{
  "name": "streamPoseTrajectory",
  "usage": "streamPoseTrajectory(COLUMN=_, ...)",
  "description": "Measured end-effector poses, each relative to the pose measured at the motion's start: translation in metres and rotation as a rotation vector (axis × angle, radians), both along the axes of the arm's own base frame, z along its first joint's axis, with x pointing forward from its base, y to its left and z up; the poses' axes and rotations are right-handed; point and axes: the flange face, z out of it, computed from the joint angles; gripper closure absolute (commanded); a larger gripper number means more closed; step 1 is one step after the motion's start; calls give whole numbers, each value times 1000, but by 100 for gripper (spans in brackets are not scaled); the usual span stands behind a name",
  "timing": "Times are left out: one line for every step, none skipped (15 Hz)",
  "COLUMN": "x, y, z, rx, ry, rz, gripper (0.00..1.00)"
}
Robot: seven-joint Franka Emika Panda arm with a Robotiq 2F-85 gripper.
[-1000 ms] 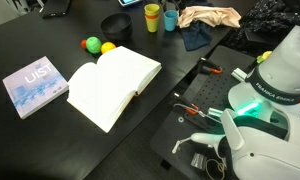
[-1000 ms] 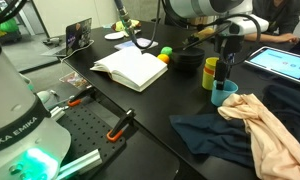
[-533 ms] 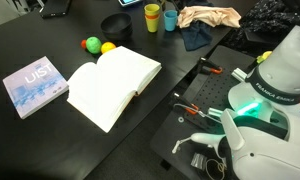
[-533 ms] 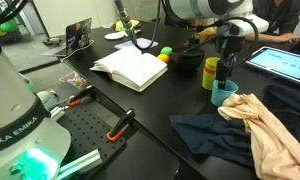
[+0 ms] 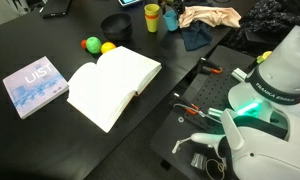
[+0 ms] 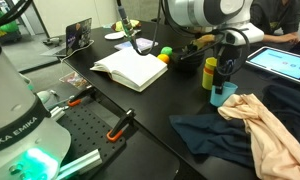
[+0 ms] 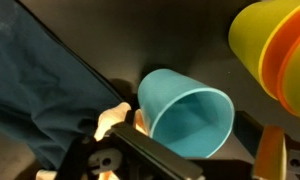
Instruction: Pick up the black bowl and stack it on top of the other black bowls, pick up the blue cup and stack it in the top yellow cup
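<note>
Lowered hand point(image 6: 227, 83) just above blue cup point(image 6: 226, 97), beside top yellow cup point(image 6: 209, 72), finger spacing unclear

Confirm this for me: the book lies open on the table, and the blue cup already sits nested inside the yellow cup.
Not quite. The blue cup is not inside the yellow cup; it is beside it, outside it, as the wrist view shows. The rest holds: the book lies open on the table.

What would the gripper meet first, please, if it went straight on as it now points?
Probably the blue cup: the gripper points down just above it, facing its open mouth.
</note>
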Motion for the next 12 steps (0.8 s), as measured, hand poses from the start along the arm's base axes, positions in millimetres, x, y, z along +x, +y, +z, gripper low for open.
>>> streamPoseTrajectory(x=0, y=0, z=-2, rx=1, ry=1, rz=-2, gripper=34)
streamPoseTrajectory(x=0, y=0, z=-3, rx=2, ry=0, rz=-5, gripper=40)
streamPoseTrajectory(x=1, y=0, z=-1, rx=0, ry=-8, rz=-6, gripper=47)
streamPoseTrajectory(x=1, y=0, z=-1, rx=0, ry=-9, rz=-7, gripper=58)
streamPoseTrajectory(x=1, y=0, z=-2, rx=1, ry=-9, rz=-8, gripper=64)
streamPoseTrajectory(x=1, y=0, z=-3, rx=0, ry=-9, rz=-9, gripper=73)
streamPoseTrajectory(x=1, y=0, z=-3, rx=0, ry=-9, rz=-8, gripper=80)
streamPoseTrajectory(x=2, y=0, z=-2, rx=-1, ry=-10, rz=-7, gripper=87)
streamPoseTrajectory(x=2, y=0, z=-2, rx=-3, ry=-10, rz=-5, gripper=93)
streamPoseTrajectory(x=3, y=1, z=-2, rx=-3, ry=-11, rz=-3, gripper=93)
streamPoseTrajectory(x=4, y=2, z=-1, rx=-4, ry=-11, rz=1, gripper=96)
streamPoseTrajectory(x=5, y=4, z=-1, rx=-4, ry=-12, rz=6, gripper=98)
